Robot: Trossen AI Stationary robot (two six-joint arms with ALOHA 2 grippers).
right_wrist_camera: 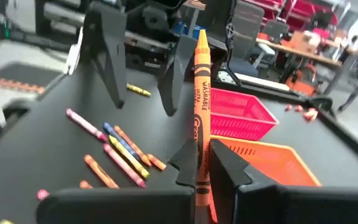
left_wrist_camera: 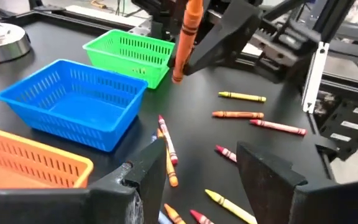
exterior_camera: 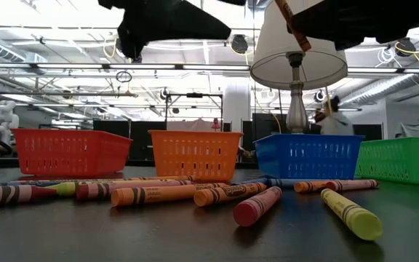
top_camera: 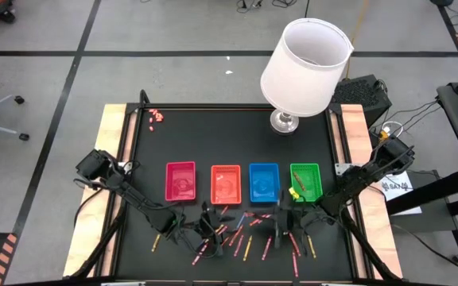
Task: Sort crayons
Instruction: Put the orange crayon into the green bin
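The right gripper is clamped on an upright orange wax crayon; the orange mesh plastic tray lies far-left of it. The left gripper waits, jaws apart.

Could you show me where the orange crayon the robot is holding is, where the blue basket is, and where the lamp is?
orange crayon (right_wrist_camera: 200,106): right wrist view, on its printed wrapper, above the fingers clamping it.
blue basket (left_wrist_camera: 114,134): left wrist view, on its near side wall.
lamp (top_camera: 304,67): high view, on the white shade.
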